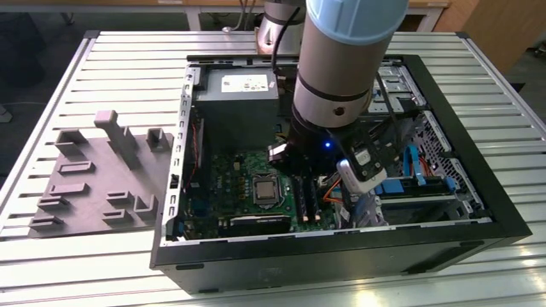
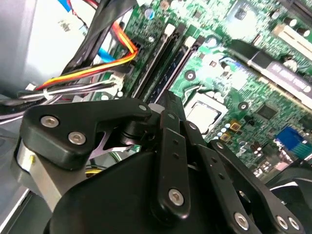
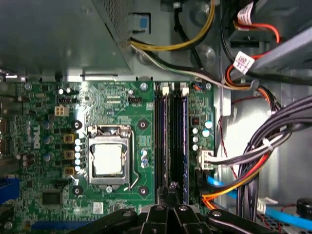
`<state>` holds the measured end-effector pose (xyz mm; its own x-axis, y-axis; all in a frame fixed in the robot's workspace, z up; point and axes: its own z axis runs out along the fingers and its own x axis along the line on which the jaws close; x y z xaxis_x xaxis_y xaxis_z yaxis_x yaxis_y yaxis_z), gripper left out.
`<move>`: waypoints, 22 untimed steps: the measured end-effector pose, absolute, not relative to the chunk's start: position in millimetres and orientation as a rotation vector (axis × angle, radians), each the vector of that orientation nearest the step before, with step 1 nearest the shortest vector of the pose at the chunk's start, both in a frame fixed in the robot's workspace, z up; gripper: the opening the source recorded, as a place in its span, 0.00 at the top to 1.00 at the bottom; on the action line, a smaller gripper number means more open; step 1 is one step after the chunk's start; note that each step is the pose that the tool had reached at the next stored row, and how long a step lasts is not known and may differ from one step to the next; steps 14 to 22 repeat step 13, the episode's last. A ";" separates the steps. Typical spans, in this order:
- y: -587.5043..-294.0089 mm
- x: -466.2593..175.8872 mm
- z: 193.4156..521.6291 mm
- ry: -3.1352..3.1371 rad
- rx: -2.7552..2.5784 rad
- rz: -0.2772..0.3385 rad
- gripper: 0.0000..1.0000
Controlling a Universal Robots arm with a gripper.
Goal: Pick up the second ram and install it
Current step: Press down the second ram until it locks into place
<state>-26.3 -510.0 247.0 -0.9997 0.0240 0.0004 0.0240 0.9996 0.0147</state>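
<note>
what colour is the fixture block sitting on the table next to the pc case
Grey all over, the fixture block shows best in the exterior view.

Slatted metal tabletop [image 1: 128, 57] carried the open computer case [image 1: 341, 256], grey fixture block [image 1: 94, 185] just beside it.

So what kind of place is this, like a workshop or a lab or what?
Probably a robotics lab or test bench for computer assembly. An open desktop computer case lies on a slotted aluminium table, the robot arm reaches down over its green motherboard, and a grey fixture block sits beside the case.
</note>
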 end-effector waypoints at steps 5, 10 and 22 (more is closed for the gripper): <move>-498.4 -26.3 246.9 -3.141 -0.038 -0.023 0.89; -497.4 -26.3 246.9 -3.141 -0.038 -0.023 0.89; -497.2 -26.3 246.9 -3.141 -0.038 -0.023 0.89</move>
